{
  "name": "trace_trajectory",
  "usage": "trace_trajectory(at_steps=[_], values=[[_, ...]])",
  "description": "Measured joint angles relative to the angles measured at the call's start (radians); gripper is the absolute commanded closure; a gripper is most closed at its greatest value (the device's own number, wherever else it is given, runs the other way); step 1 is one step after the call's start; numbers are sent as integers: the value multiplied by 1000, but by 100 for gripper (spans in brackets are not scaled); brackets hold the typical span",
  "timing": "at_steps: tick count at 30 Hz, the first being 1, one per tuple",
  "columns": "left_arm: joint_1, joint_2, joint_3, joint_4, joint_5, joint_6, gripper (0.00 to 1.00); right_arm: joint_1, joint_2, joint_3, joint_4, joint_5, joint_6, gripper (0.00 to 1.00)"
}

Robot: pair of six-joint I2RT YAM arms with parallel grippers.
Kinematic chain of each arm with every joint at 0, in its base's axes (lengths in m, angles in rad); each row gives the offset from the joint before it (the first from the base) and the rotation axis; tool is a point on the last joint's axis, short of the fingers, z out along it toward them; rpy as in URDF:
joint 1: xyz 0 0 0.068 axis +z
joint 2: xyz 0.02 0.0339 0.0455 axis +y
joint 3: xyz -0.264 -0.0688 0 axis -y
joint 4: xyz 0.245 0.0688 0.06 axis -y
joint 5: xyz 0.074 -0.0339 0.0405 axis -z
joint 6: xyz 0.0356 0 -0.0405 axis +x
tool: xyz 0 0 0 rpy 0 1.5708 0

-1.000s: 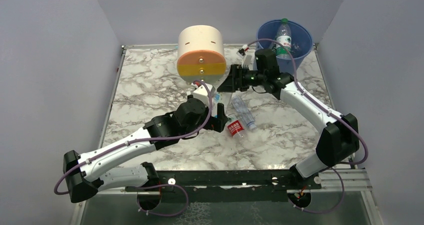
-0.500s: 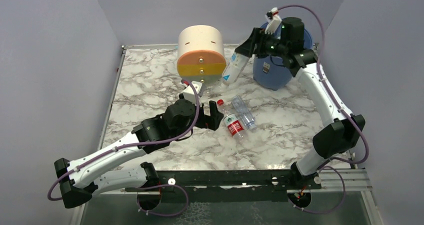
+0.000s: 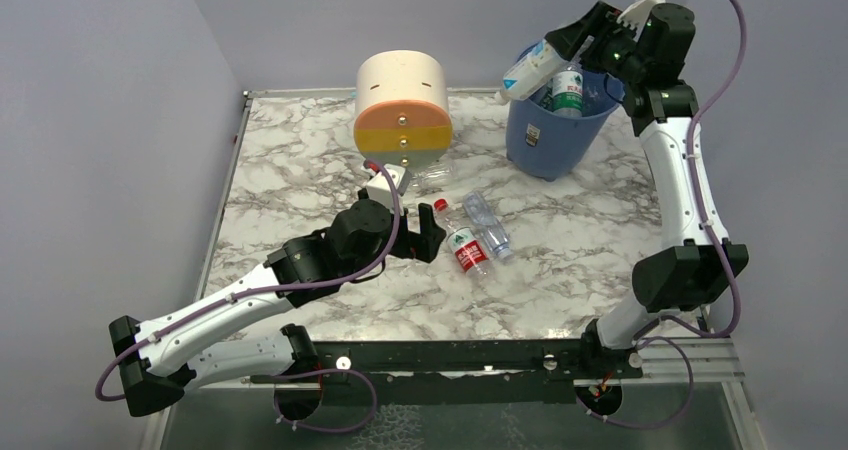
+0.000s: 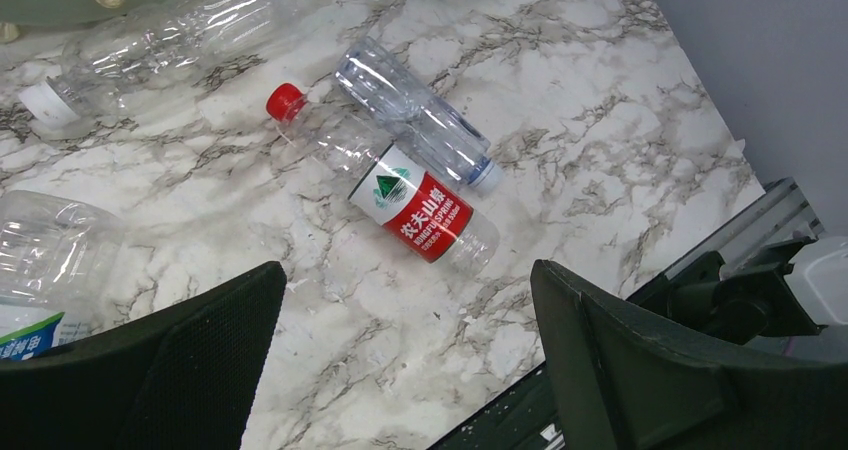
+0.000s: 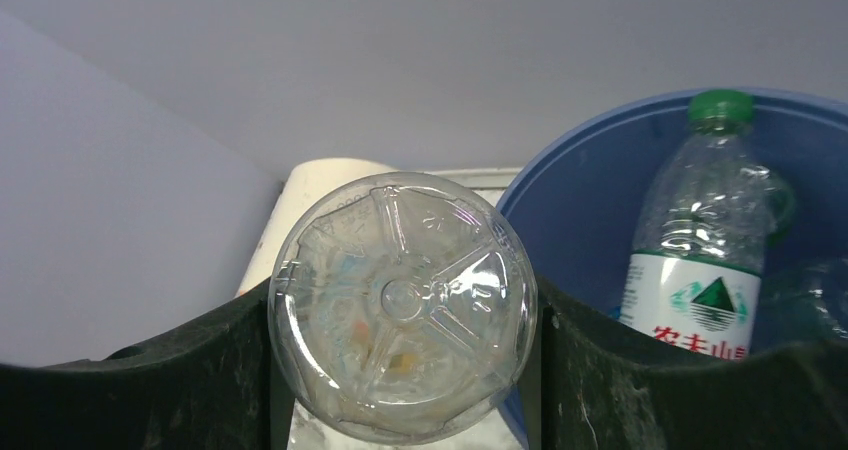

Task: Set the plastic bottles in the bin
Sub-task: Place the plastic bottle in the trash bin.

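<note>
Our right claw [image 3: 577, 43], high at the far right, is clenched on a clear bottle [image 3: 527, 68], which it holds tilted above the left rim of the blue bin [image 3: 545, 148]. A green-capped bottle [image 3: 568, 82] stands inside the bin. Our left claw [image 3: 431, 232] is released and grasps nothing, well above the marble desk [image 3: 300, 170], just left of a red-label bottle [image 3: 468, 251] and a plain bottle [image 3: 488, 226] lying side by side.
</note>
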Motion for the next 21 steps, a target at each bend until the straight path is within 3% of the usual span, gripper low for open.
trace_trajectory(at_steps=[21], values=[[0, 16, -1, -9, 0, 0, 1, -33, -26, -148, 306, 372, 35, 36]])
